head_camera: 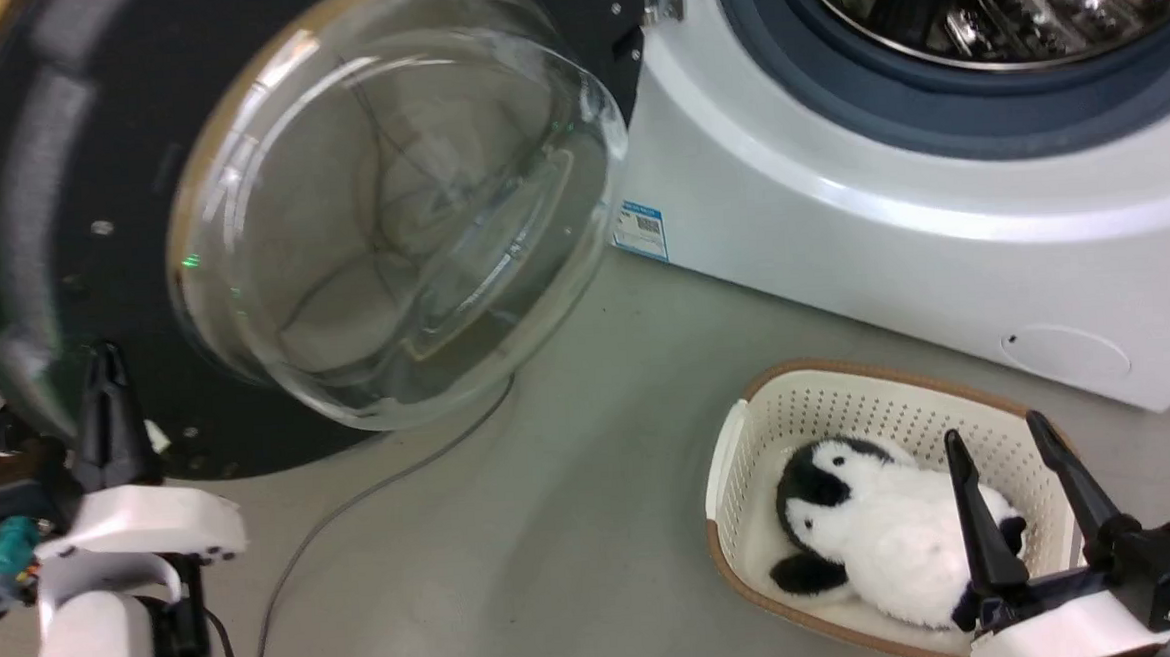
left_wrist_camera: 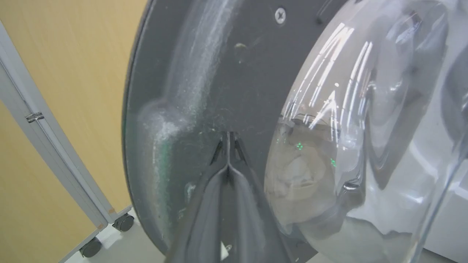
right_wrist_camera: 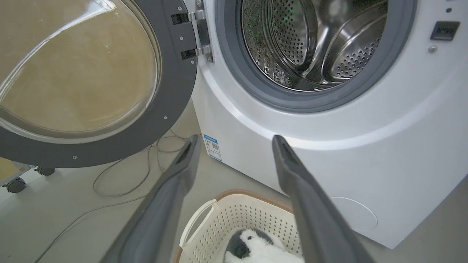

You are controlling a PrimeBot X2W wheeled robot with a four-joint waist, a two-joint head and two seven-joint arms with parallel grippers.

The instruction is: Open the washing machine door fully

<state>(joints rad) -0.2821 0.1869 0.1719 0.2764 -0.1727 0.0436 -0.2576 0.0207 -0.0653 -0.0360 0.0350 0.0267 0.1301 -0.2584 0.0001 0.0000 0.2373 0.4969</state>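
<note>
Left gripper (head_camera: 107, 379) has its fingers pinched together, pointing up at the lower black rim of the washing machine door (head_camera: 388, 199), pale forearm below it. Right gripper (head_camera: 996, 432) sits well apart from the door, to its lower right, fingers spread wide, pointing up.

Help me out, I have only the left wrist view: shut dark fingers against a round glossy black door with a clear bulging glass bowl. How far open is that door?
Observer: In the right wrist view the washing machine door stands wide open on its metal hinge, leaving the perforated steel drum fully exposed.
Reviewer: Where is the other arm?
Observer: The right gripper hangs open and empty over a cream perforated basket on the floor before the machine.
Reviewer: Anything in that basket?
Observer: A black-and-white plush penguin lies in it.
</note>
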